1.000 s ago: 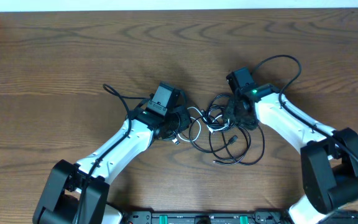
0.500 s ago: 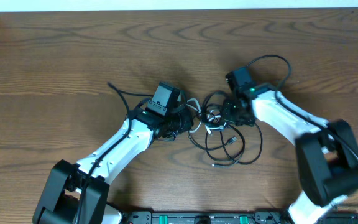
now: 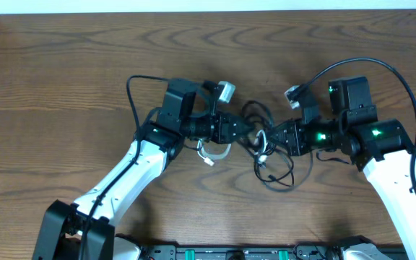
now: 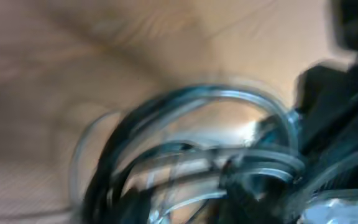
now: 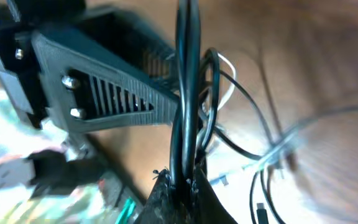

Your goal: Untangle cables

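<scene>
The job looks barely begun to me: the cables hang bunched in one knot of loops above the tabletop between the two arms, none yet pulled free. The right gripper is pinched tight on a couple of glossy black strands, while the left gripper sits at the tangle's other side, its jaws opening. The cords are thin, smooth and limp, black save one white cable, against dark grained wood.

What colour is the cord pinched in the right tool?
Black. The cord shows best in the right wrist view, clamped by the right tool.
</scene>
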{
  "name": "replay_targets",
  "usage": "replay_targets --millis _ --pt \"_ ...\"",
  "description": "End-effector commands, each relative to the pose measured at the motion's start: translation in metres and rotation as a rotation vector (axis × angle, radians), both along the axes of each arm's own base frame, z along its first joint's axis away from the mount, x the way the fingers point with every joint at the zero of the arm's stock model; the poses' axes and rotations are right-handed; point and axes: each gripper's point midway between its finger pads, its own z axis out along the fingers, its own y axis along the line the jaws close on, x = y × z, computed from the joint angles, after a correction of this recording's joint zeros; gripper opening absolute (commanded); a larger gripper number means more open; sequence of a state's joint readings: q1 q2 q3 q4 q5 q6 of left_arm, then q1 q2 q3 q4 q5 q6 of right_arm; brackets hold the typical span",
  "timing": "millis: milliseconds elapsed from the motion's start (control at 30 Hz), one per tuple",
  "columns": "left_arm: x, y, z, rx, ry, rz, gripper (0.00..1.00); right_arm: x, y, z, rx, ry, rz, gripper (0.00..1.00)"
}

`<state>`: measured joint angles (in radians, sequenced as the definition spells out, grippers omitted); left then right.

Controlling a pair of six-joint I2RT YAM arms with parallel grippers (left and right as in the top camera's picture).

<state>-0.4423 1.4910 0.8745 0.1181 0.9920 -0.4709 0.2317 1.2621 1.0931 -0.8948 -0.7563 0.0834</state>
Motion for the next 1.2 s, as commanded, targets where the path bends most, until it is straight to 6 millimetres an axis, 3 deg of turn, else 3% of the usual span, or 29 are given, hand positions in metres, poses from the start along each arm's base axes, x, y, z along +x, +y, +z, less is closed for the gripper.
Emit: replay_targets --millis 0,100,233,500,600,767,933,1167 --pt "-0.005 -0.008 0.004 -0.019 0.155 0.04 0.44 -0.009 0.012 0.016 0.088 -0.031 0.085 0.01" --pt "-0.009 -0.012 -0.004 0.004 0.304 0.108 0.44 -0.004 0.011 0.016 0.076 -0.062 0.081 0.01" --pt "-0.019 -0.015 -0.012 0.035 0.373 0.107 0.44 0.01 -0.006 0.0 -0.051 -0.076 -0.009 0.01" --pt "-0.026 0.016 -0.074 0.311 0.544 0.344 0.44 0.013 -0.005 0.004 -0.044 -0.093 -0.022 0.01" --pt "-0.03 0.004 -0.072 0.305 0.525 0.332 0.47 0.012 0.002 0.015 0.015 -0.119 0.008 0.01" --pt "-0.027 -0.016 -0.06 0.254 0.452 0.316 0.63 0.011 0.005 0.021 0.044 -0.103 -0.005 0.01" --pt "-0.017 -0.004 -0.073 0.3 0.516 0.471 0.64 0.007 0.007 0.026 0.065 -0.103 0.007 0.01" --pt "-0.003 0.01 -0.073 0.278 0.558 0.54 0.63 0.01 -0.006 0.024 -0.013 -0.139 -0.051 0.01"
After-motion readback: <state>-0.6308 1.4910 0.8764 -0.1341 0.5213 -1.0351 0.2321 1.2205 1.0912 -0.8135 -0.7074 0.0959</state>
